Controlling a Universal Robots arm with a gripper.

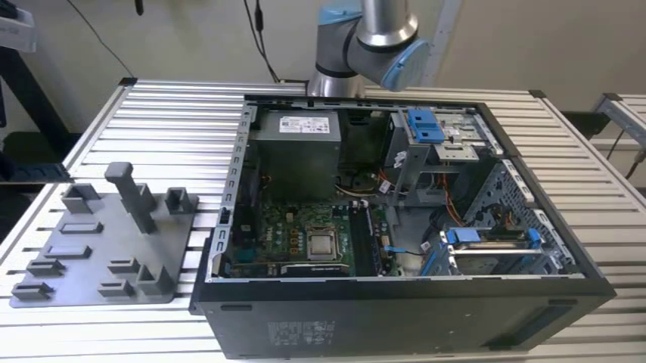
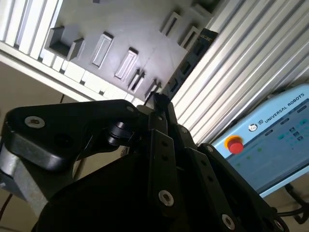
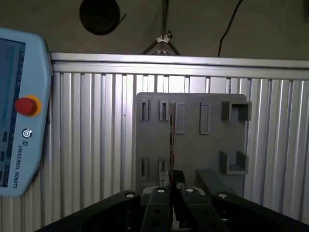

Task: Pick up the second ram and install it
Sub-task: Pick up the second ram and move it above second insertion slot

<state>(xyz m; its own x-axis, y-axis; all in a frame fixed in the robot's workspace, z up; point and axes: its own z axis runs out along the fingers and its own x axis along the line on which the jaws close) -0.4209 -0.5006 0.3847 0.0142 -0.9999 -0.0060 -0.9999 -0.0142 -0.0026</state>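
Black robot gripper [image 3: 171, 187] is clamping its jaws on the long, thin dark memory stick [image 3: 170, 140], with the grey plastic holder tray [image 3: 203, 145] lying beyond on the ribbed aluminium table [image 3: 87, 145].

Ribbed aluminium table [image 1: 151, 113] spans scene. Pale beige wall [image 1: 192, 38] behind, black cables [image 1: 260, 38] hanging down it. Second slatted table [image 1: 625, 113] at exterior view's right edge.

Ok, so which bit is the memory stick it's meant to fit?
In the second wrist view, find the ribbed metal table and the grey slotted tray lying on it. Above them, the black end effector grips the second ram: a thin, flat, dark strip sticking straight out from its tips, unlike the pale grey tray behind.
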